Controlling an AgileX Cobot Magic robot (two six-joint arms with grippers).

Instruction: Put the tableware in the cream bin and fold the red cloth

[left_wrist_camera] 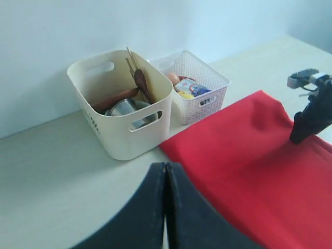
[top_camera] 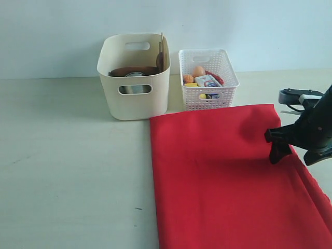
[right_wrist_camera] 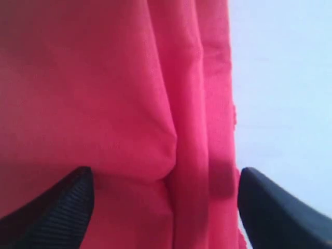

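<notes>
The tableware looks put away. The steel cup [left_wrist_camera: 122,107], dark spoon [left_wrist_camera: 140,79] and chopsticks [left_wrist_camera: 129,56] sit in the cream bin [top_camera: 134,104] at about 11 o'clock on the tabletop [top_camera: 67,166], so folding seems the step in hand.

The red cloth [top_camera: 218,176] lies flat from the middle out toward 5 o'clock. The right hand [top_camera: 276,151] hangs over its 3 o'clock edge, fingers apart astride a raised ridge of fabric, with nothing pinched. To my eye it should sink until both fingers bracket the edge, close on every layer, then carry it low and level toward 9 o'clock. The left hand [left_wrist_camera: 165,207] is pressed together and empty.

The cloth's near edge and 4 o'clock corner are cut off. I can't tell how many layers it has, nor see a bowl or knife in the bin.
</notes>
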